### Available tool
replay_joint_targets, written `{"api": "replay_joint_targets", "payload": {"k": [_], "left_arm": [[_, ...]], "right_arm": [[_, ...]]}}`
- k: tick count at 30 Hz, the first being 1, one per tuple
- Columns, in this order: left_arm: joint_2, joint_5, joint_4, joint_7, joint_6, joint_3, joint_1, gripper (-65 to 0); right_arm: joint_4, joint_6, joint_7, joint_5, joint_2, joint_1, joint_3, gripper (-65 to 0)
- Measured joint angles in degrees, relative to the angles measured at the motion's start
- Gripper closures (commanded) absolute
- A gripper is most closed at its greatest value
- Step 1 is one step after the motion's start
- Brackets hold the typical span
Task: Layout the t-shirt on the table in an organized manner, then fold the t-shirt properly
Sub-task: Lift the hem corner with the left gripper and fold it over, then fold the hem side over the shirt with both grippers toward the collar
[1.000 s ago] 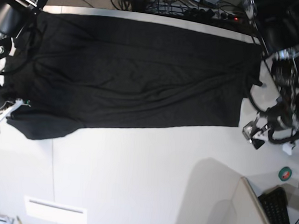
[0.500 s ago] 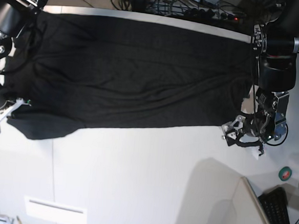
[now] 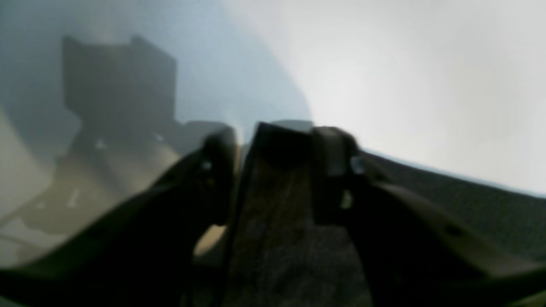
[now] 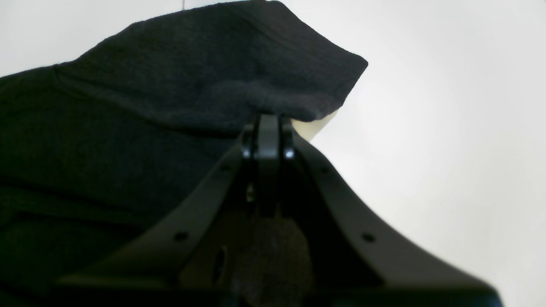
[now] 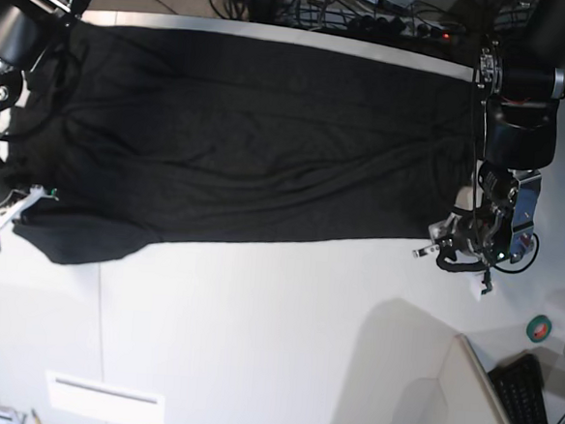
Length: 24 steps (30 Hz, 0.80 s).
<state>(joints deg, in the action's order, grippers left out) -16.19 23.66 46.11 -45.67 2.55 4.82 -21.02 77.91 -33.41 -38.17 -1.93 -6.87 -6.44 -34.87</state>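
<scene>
Item: shirt [image 5: 258, 142]. Black cloth, spread flat across the far half of the table [image 5: 254, 346], long axis running side to side, soft creases through the middle.

Item: my left gripper [image 5: 437, 246]. At the shirt's near corner on the base view's right. In the left wrist view black cloth [image 3: 281, 213] lies between my two fingers [image 3: 332, 166]; the picture is blurred, and I cannot tell whether my jaws pinch it or merely straddle it.

Item: my right gripper [image 4: 266, 140]. At the shirt's opposite end, on the base view's left. Jaws clenched, tips pressed together at the edge of a raised fold of the shirt [image 4: 222, 85]; whether cloth is caught between them, I cannot tell.

Item: table. White, bare on the near side of the shirt.
</scene>
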Motion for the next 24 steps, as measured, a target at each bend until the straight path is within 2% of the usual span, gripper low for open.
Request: {"api": "replay_joint_targets", "payload": {"k": [2, 5, 7, 10, 11, 14, 17, 22, 24], "left_arm": [[0.00, 0.00, 0.17, 0.20, 0.02, 0.00, 0.44, -15.5], [-0.02, 0.28, 0.31, 0.63, 0.00, 0.17, 1.20, 0.0], [-0.04, 0.61, 0.37, 1.60, -0.02, 0.33, 1.55, 0.0], [0.15, 0.81, 0.31, 8.02, -0.52, 0.28, 2.47, 0.0], [0.15, 0.83, 0.17, 8.41, -0.66, 0.35, 2.45, 0.0], [-0.48, 1.22, -0.20, 5.33, -0.63, 0.17, 0.24, 0.0], [-0.52, 0.92, -0.33, 5.53, -0.02, -0.11, -2.54, 0.0], [-0.35, 1.14, -0.09, 6.01, -0.48, -0.20, -7.98, 0.0], [-0.31, 1.22, -0.09, 5.99, -0.48, -0.22, -8.98, 0.0]], "right_arm": [[0.00, 0.00, 0.00, 0.00, -0.04, -0.02, 0.00, 0.0], [-0.59, 0.00, 0.28, -0.13, -0.07, -0.07, 0.00, 0.0], [-3.43, 0.00, 1.03, -0.28, -0.28, -0.66, 0.02, 0.0], [-10.03, 0.35, 5.60, 0.35, -0.44, -2.12, 0.02, 0.0], [-12.09, 0.24, 6.73, 0.04, -0.85, -2.64, 0.28, 0.0], [-18.45, 0.17, 7.85, 0.13, -3.28, -6.23, 0.37, 0.0], [-24.41, 0.42, 8.55, 0.07, -6.23, -10.64, 0.37, 0.0], [-30.73, 0.39, 15.80, -0.07, -8.57, -14.58, 0.70, 0.0], [-32.63, 0.39, 18.27, 0.22, -9.73, -15.30, 2.80, 0.0]]}}
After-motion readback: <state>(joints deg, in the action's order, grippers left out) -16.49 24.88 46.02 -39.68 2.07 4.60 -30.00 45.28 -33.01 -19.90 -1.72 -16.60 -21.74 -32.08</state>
